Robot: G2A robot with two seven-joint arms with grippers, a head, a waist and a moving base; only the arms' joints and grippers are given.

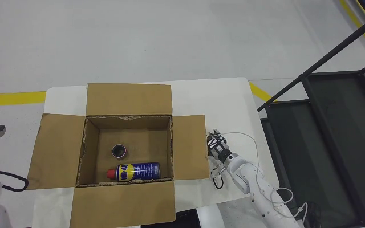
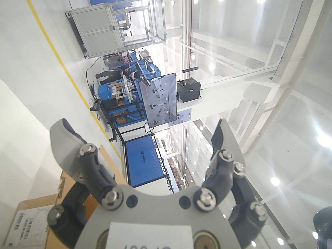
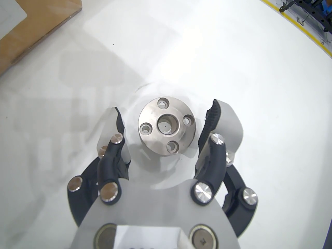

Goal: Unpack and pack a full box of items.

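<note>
The right claw (image 3: 165, 111) hangs spread over the white counter (image 1: 211, 97), just right of the open brown cardboard box (image 1: 128, 100) — its fingers flank a round silver metal flange (image 3: 166, 126). In the box lie a blue-and-yellow spray can (image 1: 133, 170) and a small dark ring-shaped roll (image 1: 118, 150). The left claw (image 2: 142, 130) is spread too, pinching nothing.

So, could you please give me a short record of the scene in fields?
Box: open on the table, flaps spread
In box: spray can lying on its side; dark ring beside it
Outside box: metal flange on the table
Right gripper: open, straddling the flange, not touching
Left gripper: open, empty
</note>
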